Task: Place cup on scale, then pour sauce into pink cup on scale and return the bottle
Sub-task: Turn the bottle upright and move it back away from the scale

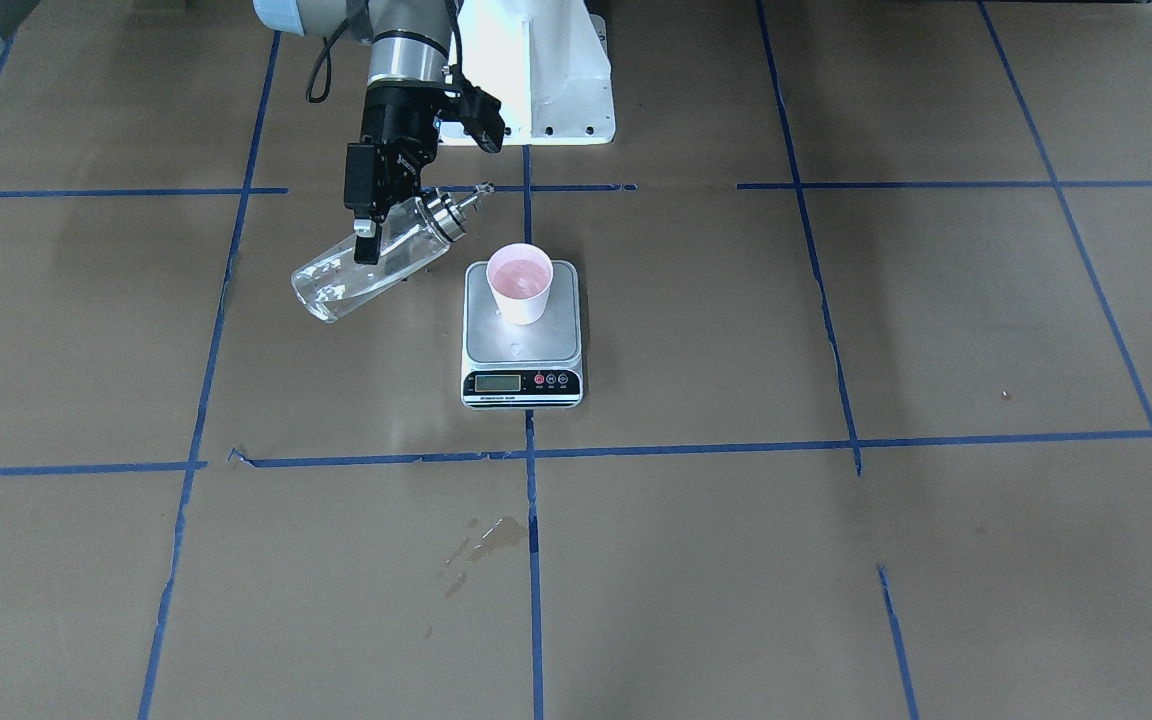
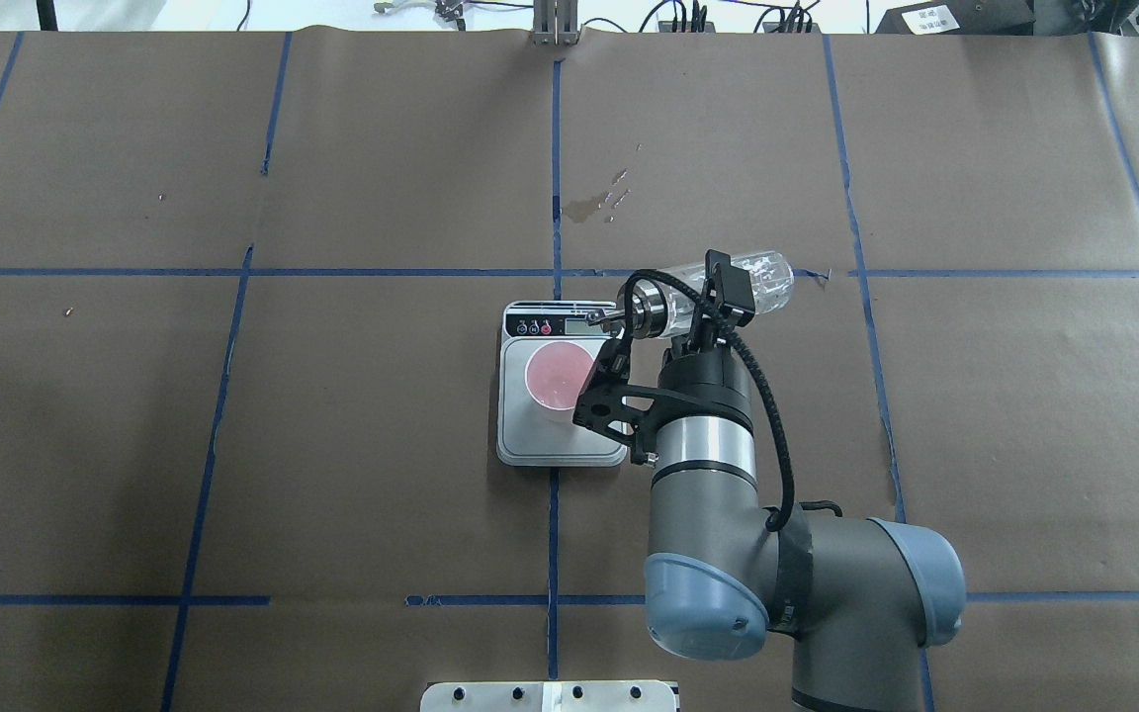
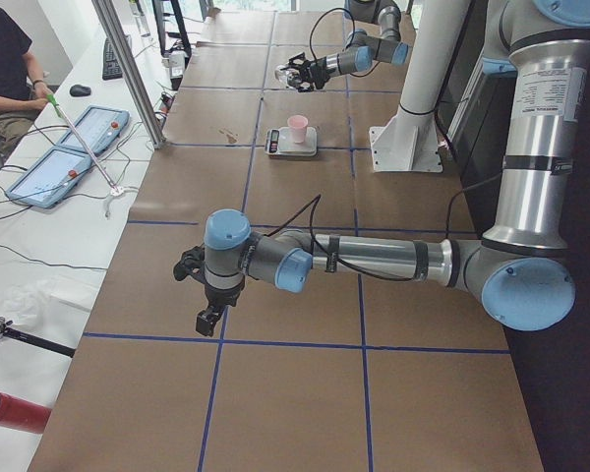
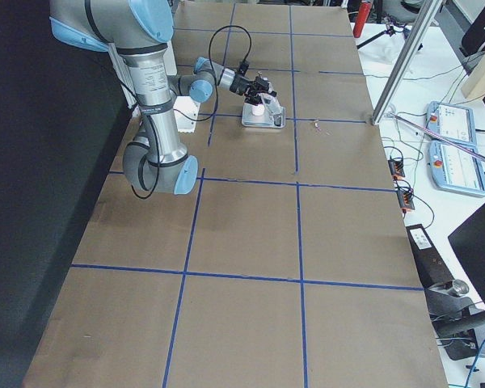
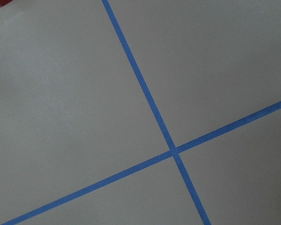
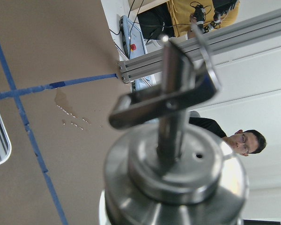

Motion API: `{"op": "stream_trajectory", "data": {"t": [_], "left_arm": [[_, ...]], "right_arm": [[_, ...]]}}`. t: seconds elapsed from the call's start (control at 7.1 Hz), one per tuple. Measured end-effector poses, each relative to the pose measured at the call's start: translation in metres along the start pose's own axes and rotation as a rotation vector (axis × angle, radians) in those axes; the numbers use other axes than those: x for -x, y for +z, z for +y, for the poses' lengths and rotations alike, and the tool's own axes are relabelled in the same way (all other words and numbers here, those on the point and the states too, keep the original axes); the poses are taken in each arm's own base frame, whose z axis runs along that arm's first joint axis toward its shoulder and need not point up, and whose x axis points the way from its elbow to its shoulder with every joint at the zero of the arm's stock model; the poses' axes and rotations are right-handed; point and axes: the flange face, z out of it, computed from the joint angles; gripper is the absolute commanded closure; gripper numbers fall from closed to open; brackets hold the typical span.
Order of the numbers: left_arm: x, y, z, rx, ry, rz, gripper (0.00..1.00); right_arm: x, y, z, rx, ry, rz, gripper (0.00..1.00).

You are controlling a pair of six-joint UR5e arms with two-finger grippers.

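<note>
The pink cup (image 1: 521, 282) stands upright on the steel platform of the scale (image 1: 522, 345), toward the platform's robot side. My right gripper (image 1: 371, 235) is shut on the clear glass bottle (image 1: 376, 265) and holds it almost on its side above the table. Its silver spout (image 2: 629, 314) points toward the cup (image 2: 558, 378) and reaches over the scale's (image 2: 530, 440) display corner. The spout cap (image 6: 173, 173) fills the right wrist view. My left gripper (image 3: 208, 317) hangs over bare table far from the scale; I cannot tell whether it is open.
A wet stain (image 1: 491, 538) marks the brown paper on the operators' side of the scale. Blue tape lines cross the table. The white arm mount (image 1: 536, 70) stands behind the scale. An operator (image 3: 5, 69) sits beyond the table's far side.
</note>
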Motion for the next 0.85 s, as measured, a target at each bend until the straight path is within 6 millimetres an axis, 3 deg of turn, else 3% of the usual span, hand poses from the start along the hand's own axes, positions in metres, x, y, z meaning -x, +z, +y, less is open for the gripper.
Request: {"op": "stream_trajectory", "data": {"t": [0.56, 0.7, 0.85], "left_arm": [[0.001, -0.005, -0.006, -0.011, 0.001, -0.004, 0.00], [0.001, -0.007, -0.008, -0.015, 0.001, -0.005, 0.00], [0.001, -0.010, -0.009, -0.022, 0.001, -0.007, 0.00]], "right_arm": [[-0.039, -0.011, 0.022, 0.027, 0.437, -0.108, 1.00], [-0.041, -0.010, 0.035, 0.018, 0.539, -0.125, 1.00], [-0.039, -0.003, 0.067, -0.011, 0.633, -0.154, 1.00]]}}
